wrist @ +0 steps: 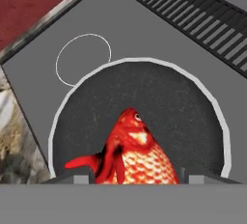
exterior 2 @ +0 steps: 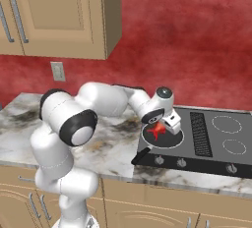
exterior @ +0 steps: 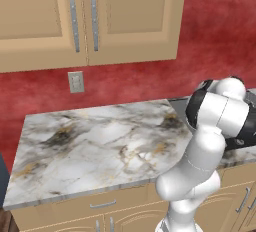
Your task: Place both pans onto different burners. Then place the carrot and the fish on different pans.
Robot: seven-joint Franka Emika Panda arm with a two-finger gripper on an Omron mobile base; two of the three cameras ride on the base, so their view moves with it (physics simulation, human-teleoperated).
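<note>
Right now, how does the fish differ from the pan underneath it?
Colour: the fish is bright red-orange with pale patches, while the pan is plain dark grey-black.
Size: the fish is far smaller and would fit well inside the round pan.
Pose: the pan lies flat on the cooktop, while the fish sits between the jaws, over the pan.
Shared: both are at the same spot on the cooktop.

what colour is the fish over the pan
Bright red-orange with paler whitish mottling on its body; the fish shows best in the hand view, above the dark pan.
</note>
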